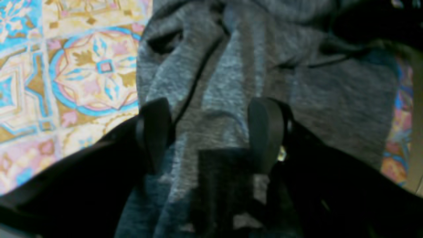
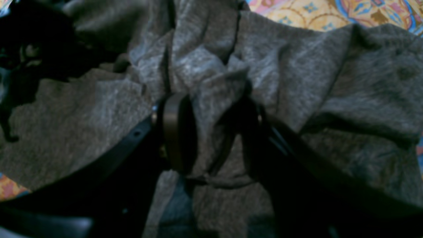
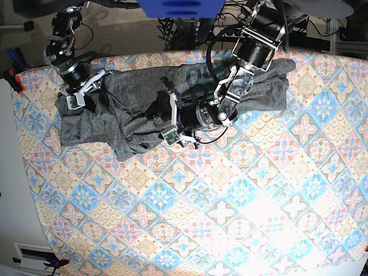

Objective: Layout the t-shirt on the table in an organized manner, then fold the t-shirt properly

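Observation:
The charcoal-grey t-shirt (image 3: 126, 109) lies rumpled in a long band across the far part of the table (image 3: 230, 201), from the left edge to the upper right. My left gripper (image 3: 164, 117) hovers over the shirt's front middle. In the left wrist view this gripper (image 1: 210, 132) is open, its fingers (image 1: 153, 132) apart over creased grey t-shirt cloth (image 1: 297, 82). My right gripper (image 3: 82, 92) is at the shirt's far left end. In the right wrist view it (image 2: 211, 132) stands open with a raised fold of the t-shirt (image 2: 330, 66) between its fingers (image 2: 175, 132).
Patterned table cloth (image 1: 82, 66) shows left of the shirt in the left wrist view, and cloth (image 2: 314, 13) shows beyond it in the right wrist view. A red clamp (image 3: 14, 80) sits at the table's left edge. Cables and a blue object (image 3: 178, 7) lie behind the far edge.

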